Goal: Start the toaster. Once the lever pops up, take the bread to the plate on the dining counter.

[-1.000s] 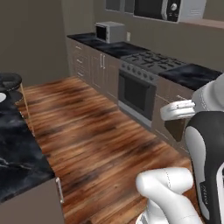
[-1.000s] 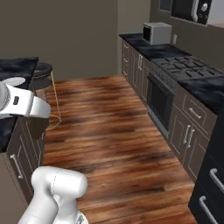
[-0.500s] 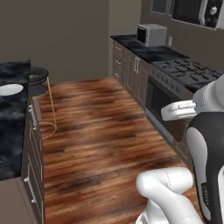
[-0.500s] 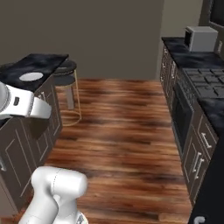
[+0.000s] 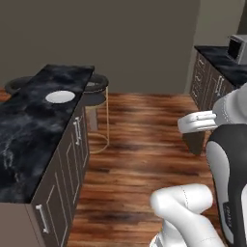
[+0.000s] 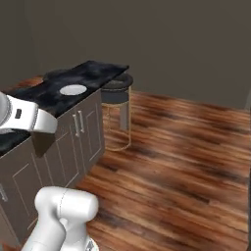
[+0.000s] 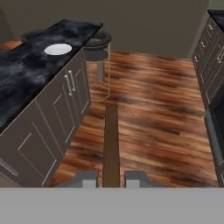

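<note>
1. The dining counter [image 5: 29, 125] is the big black marble table down the left of the left base view, and it's well apart from the robot, so I'd say the main risk is the base driving too close and clipping the cabinet doors or the stool [image 5: 96, 89] at the far end
2. The plate [image 7: 57, 49] sits bare at upper left of the hand view, near the table's far end; it's small, so a sloppy drop could leave the slice half off the rim
3. The tool [image 7: 110, 178] is clenched on the bread [image 7: 111, 144], seen edge-on as a thin brown strip rising from bottom centre. The base views show that grip too; they also give the table's full layout
</note>
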